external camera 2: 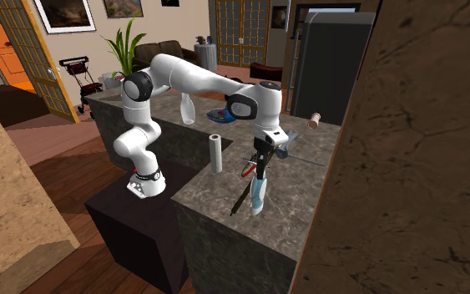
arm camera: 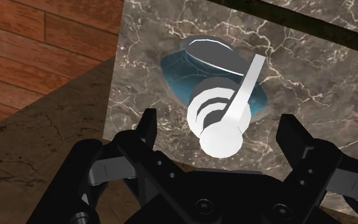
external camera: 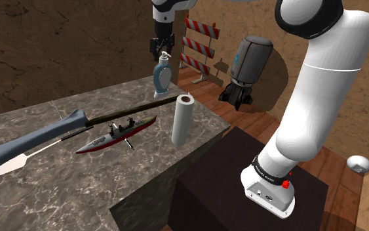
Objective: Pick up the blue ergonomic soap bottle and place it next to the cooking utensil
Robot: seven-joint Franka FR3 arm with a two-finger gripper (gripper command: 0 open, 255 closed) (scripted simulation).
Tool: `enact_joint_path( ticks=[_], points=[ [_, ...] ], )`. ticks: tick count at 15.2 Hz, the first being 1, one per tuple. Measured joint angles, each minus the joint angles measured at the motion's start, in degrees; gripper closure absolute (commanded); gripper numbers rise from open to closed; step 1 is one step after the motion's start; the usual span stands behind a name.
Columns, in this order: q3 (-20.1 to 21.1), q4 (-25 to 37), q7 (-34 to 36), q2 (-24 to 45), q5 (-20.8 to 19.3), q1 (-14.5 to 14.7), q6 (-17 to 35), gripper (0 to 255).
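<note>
At the counter's far corner in the shoulder view, the soap bottle (external camera: pixel 163 77) stands upright on the counter (external camera: pixel 58 190). It has a blue body and a white pump, and nothing is lifting it. Your gripper (external camera: pixel 164 51) hangs right above the pump. The fingers (arm camera: pixel 147 127) are spread wide on either side of the pump head, touching nothing and holding nothing.

So the pick reads as not done: you have yet to lower, close, lift, carry and set down.

A long dark rod (external camera: pixel 130 110) ends just beside the bottle's base. The cooking utensil is probably the separate spatula with the flat whitish blade, but that's hard to confirm.

Your arm (external camera: pixel 314 98) rises from the stand (external camera: pixel 229 177) and arcs over the counter, wrist down and hand vertical.
</note>
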Motion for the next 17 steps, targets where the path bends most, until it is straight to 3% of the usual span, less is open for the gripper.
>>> enact_joint_path(
  ticks=[2, 3, 17],
  points=[
    [0.00, -0.02, 0.00, 0.00, 0.00, 0.00, 0.03, 0],
    [0.00, -0.02, 0.00, 0.00, 0.00, 0.00, 0.03, 255],
    [-0.02, 2.04, -0.16, -0.08, 0.04, -0.03, -2.11, 255]
  ],
)
